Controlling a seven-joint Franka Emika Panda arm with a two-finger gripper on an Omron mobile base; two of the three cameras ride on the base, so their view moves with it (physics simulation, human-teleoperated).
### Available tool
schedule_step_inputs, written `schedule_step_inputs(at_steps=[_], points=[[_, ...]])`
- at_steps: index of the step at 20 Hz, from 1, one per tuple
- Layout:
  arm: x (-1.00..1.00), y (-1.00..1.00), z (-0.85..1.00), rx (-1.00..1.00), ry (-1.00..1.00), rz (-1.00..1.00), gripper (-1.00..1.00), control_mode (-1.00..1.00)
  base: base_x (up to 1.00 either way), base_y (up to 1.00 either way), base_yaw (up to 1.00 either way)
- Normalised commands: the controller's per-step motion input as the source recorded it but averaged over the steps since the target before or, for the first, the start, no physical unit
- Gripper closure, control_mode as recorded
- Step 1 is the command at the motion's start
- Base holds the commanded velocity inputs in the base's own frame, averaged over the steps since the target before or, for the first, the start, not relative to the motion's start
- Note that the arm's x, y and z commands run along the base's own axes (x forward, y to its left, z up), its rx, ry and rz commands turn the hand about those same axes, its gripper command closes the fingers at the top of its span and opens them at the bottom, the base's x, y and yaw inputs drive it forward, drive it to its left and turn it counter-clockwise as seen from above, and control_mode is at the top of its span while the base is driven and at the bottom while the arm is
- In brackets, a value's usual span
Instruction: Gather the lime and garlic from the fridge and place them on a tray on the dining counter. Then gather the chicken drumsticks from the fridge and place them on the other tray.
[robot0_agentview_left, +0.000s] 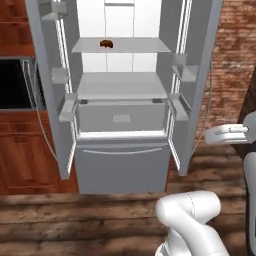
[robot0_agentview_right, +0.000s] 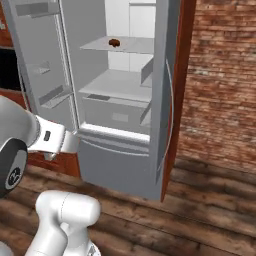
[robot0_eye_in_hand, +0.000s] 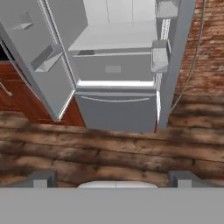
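We see a dark plank floor (robot0_agentview_left: 75, 220) running along the foot of the room. A red brick wall (robot0_agentview_right: 220, 80) rises on the right, and reddish wooden cabinets (robot0_agentview_left: 22, 155) stand on the left beneath a black appliance front (robot0_agentview_left: 14, 82).

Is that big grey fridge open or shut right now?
Open. Both upper doors of the fridge are swung wide, showing white shelves and one drumstick on a glass shelf.
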Motion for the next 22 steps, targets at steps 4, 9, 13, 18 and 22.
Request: schedule_step_inputs(at_steps=[4,9,13,18,22], points=[[0.00,0.00,0.00,0.00,0.00,0.00,-1.00,1.00,0.45,0.88,-0.33],[0.00,0.00,0.00,0.00,0.00,0.00,-1.00,1.00,0.06,0.85,0.00],[0.00,0.00,0.00,0.00,0.00,0.00,-1.00,1.00,0.12,-0.38,0.02],[0.00,0.00,0.00,0.00,0.00,0.00,-1.00,1.00,0.55,-0.26,-0.02],[0.00,0.00,0.00,0.00,0.00,0.00,-1.00,1.00,0.87,0.52,-0.20]])
